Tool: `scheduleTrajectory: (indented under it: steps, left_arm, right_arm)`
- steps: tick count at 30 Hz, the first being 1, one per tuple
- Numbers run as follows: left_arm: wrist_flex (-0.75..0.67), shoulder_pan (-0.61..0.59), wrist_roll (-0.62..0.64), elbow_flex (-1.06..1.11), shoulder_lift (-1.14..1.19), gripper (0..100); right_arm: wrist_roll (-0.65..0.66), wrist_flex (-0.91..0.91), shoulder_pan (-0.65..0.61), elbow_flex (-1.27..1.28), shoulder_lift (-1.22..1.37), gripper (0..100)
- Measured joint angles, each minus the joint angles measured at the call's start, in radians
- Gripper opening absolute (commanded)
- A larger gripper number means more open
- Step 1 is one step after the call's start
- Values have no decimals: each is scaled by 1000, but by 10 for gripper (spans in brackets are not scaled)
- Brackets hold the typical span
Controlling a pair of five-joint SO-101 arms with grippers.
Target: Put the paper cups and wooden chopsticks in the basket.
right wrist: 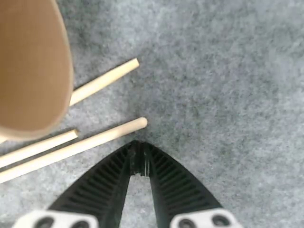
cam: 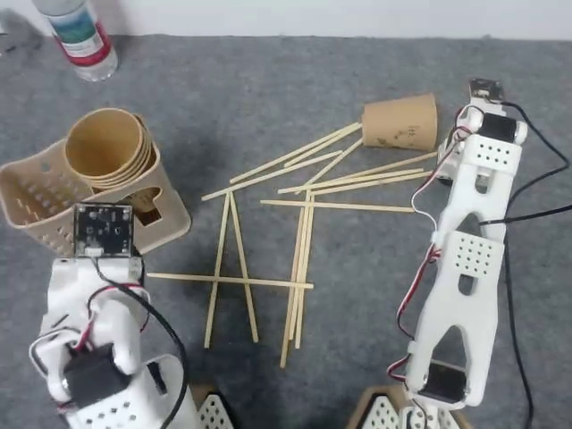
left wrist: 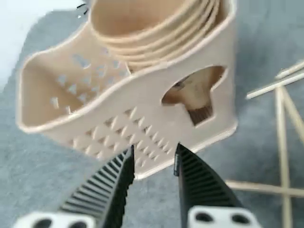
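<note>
Underneath everything: grey felt worktop (cam: 268, 89). My two white arms come up from the near edge: left arm (cam: 98, 331) right in front of the basket, right arm (cam: 465, 250) stretched out along the right side. The basket (cam: 174, 214) is beige plastic with perforated walls and a mushroom-shaped cutout, and it sits at the left of the worktop. A stack of paper cups (cam: 105, 147) stands nested inside it, at the end nearer the sticks, rims above the basket rim. In the left wrist view the basket (left wrist: 142, 128) is close ahead and the stack of paper cups (left wrist: 142, 23) shows through the cutout too. One more paper cup (cam: 402, 122) lies on its side on the worktop at the far right, outside the basket, wider end toward my right arm. In the right wrist view this paper cup (right wrist: 28, 66) overlaps a couple of stick ends. A clear bottle (cam: 80, 36) with a red-and-green label stands at the far left edge, well apart from the sticks. The wooden chopsticks (cam: 340, 206) lie loose on the worktop between the arms, crisscrossed, several touching, some fanning out from beside the lying cup. Left tool (left wrist: 155, 149): fingers spread, nothing between them, tips just short of the basket's lower edge. Right tool (right wrist: 138, 147): fingers pressed together, empty, tips down at the felt just beside the end of one chopstick (right wrist: 95, 137).
</note>
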Motion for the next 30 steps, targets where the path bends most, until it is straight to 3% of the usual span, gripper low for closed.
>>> scheduleTrajectory:
  steps: [6, 13, 21, 27, 30]
  left_arm:
    - [-132, -78, -21, 222, -17, 145]
    - [-269, -77, 107, 428, -20, 145]
    - [-287, -83, 164, 491, -89, 145]
    - [-256, -83, 164, 543, -242, 148]
    - [-236, -83, 164, 569, -308, 148]
  right_arm:
    - [0, 0, 0, 0, 0, 8]
    - [0, 0, 0, 0, 0, 9]
    - [87, 0, 15, 0, -132, 17]
    - [101, 0, 57, 35, -368, 266]
    - [150, 0, 52, 135, -454, 264]
